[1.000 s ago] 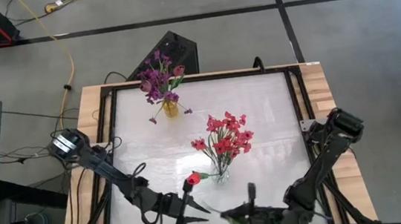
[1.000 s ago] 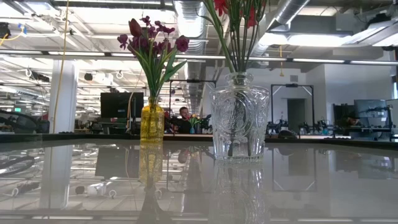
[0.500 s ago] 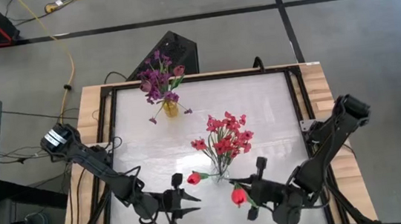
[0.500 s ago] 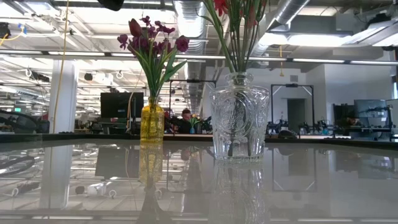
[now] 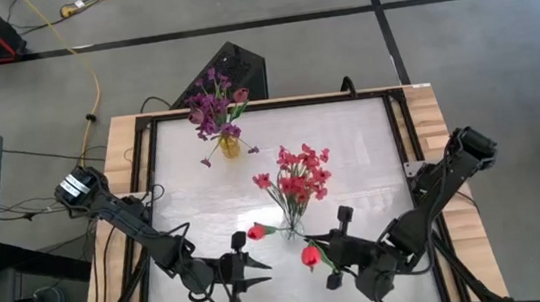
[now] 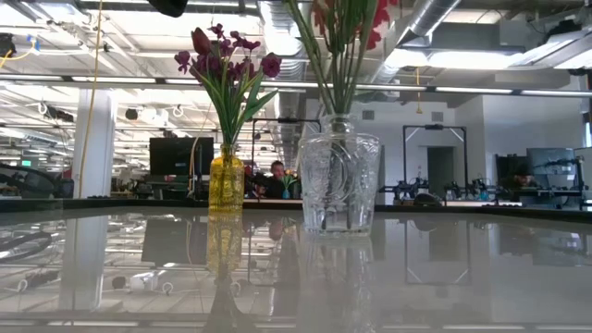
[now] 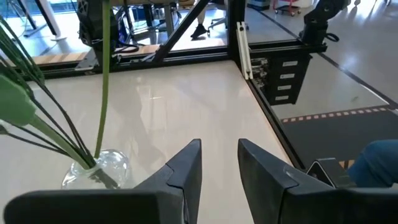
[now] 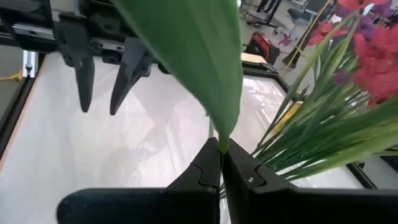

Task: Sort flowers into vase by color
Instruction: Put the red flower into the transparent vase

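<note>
A clear glass vase (image 6: 339,185) stands near the table's middle and holds red flowers (image 5: 298,178). One red tulip (image 5: 257,233) leans out of it toward the left. A yellow vase (image 5: 229,145) at the far left holds purple and maroon flowers (image 5: 213,105). My right gripper (image 5: 331,257) is just near of the clear vase, shut on another red tulip (image 5: 309,257). My left gripper (image 5: 262,270) stands open and holds nothing, near-left of the clear vase (image 7: 102,167). My right gripper pinches the red tulip between its two fingers, where a broad green leaf (image 8: 221,142) narrows to the stem. The fingers come nearly level from the table's right. The bloom (image 5: 309,257) sticks out past the fingertips, clear of the table.
Black frame rails (image 5: 405,147) run along the table's edges. Bare tabletop lies to the right of both vases (image 5: 360,142). Beyond the far edge, the low view shows a room with desks and a seated person (image 6: 274,176).
My right gripper has swung from the near edge toward the clear vase, carrying the red tulip with it and turning as it went. The clear vase has shifted a little toward the far left, and its red flowers now lean farther that way.
</note>
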